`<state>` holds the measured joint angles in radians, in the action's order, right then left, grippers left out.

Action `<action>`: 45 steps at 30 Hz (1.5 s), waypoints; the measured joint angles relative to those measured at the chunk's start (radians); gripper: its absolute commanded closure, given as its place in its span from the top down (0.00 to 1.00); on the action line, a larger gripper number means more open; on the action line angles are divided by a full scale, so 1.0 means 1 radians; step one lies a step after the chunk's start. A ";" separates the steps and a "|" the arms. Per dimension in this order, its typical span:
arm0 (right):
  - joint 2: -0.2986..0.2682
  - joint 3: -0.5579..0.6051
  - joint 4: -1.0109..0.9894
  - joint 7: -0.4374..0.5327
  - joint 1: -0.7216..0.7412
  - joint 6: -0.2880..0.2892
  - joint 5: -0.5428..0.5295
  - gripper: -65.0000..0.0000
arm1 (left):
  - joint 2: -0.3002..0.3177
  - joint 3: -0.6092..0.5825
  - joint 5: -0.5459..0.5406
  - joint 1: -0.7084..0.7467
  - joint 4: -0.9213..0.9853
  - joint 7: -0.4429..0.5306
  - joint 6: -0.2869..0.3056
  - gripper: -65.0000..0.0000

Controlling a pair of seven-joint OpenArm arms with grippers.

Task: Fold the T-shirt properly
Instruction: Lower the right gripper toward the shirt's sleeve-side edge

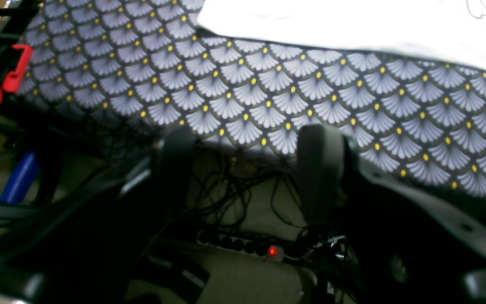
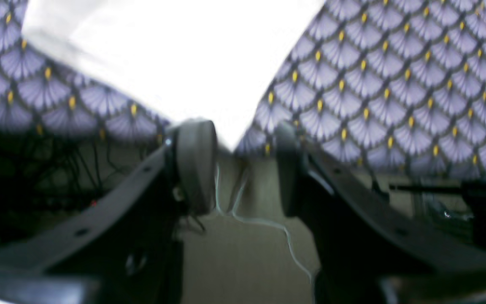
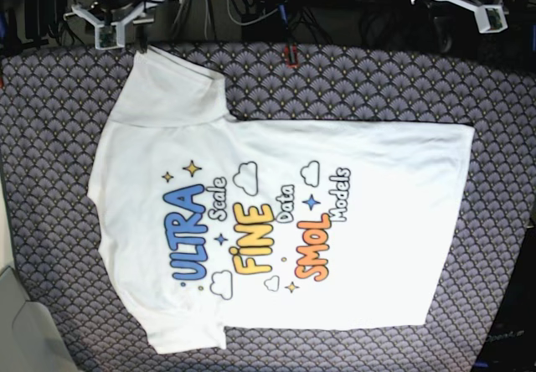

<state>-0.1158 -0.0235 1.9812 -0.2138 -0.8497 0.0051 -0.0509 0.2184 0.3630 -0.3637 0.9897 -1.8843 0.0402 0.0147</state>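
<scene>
The patterned tabletop (image 3: 50, 137) carries the T-shirt (image 3: 276, 221) spread flat, print up, unfolded. Both tools hang at the far edge, left tool (image 1: 251, 169) and right tool (image 2: 243, 164) spread, holding nothing. Folding hasn't started; next likely needs gripping a sleeve or hem edge.

A table under a fan-patterned cloth (image 3: 50, 137) carries the T-shirt (image 3: 276, 221), apparently spread flat, print up.

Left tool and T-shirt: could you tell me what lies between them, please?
Only bare patterned tablecloth separates the open left tool from the T-shirt; the left wrist view shows it.
</scene>
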 measured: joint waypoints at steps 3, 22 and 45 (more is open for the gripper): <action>0.001 -0.011 0.000 -0.006 0.030 0.002 -0.056 0.40 | -0.002 0.000 0.000 -0.026 0.004 0.000 -0.007 0.59; 0.001 -0.039 -0.150 -0.182 0.151 -0.002 -0.090 0.40 | -0.002 0.000 0.000 -0.021 0.007 -0.003 -0.011 0.59; 0.015 -0.032 -0.182 -0.153 0.171 0.006 -0.095 0.00 | -0.003 0.000 0.000 -0.027 0.007 -0.003 -0.011 0.59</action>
<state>-0.1005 -0.0551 1.7996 -0.3664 -0.6788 0.0113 -0.1463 0.2153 0.3634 -0.3637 0.9627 -1.8771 0.0372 0.0040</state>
